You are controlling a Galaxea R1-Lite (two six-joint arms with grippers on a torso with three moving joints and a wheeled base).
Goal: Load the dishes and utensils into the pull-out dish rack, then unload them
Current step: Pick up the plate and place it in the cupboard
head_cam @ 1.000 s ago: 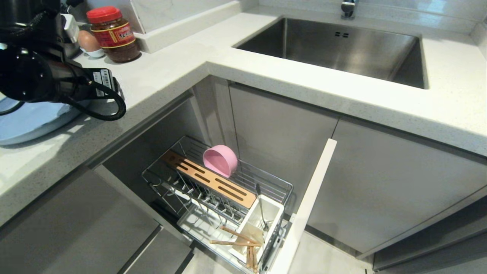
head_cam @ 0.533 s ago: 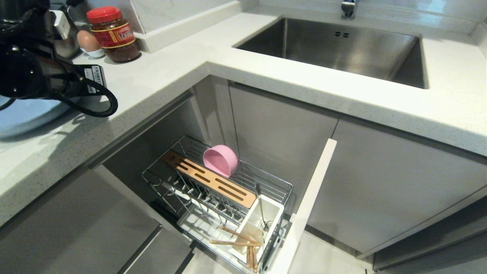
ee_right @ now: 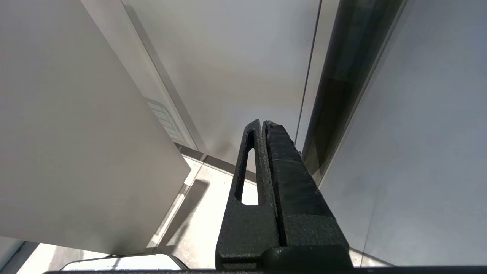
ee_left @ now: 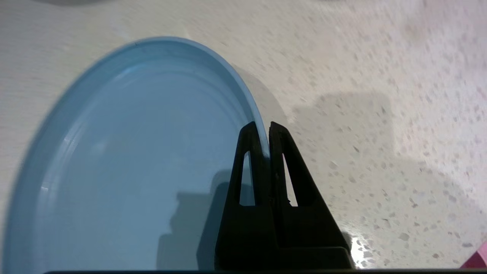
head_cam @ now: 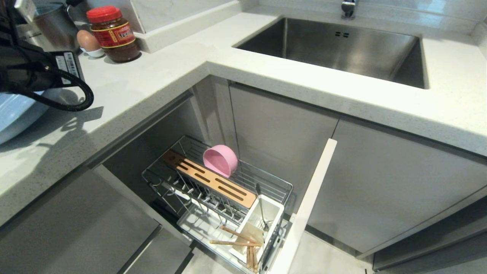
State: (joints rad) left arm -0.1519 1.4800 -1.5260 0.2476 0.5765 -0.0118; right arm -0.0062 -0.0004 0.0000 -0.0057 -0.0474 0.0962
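Compared with a second ago, the left arm has been drawn back toward the left edge of the head view, and the blue plate (ee_left: pixel 125 152) has been carried with it, so less of it shows on the counter (head_cam: pixel 152 83). The left gripper (ee_left: pixel 263 127) is clamped on the plate's rim, one finger on each side. The plate is round, shallow, pale blue and glossy. The rack (head_cam: pixel 217 190) below is unchanged: a pink bowl (head_cam: pixel 220 160) on its side, chopsticks (head_cam: pixel 237 239) by the white cup (head_cam: pixel 272 213). The right gripper (ee_right: pixel 262 123) is closed on nothing, beside a cabinet panel.
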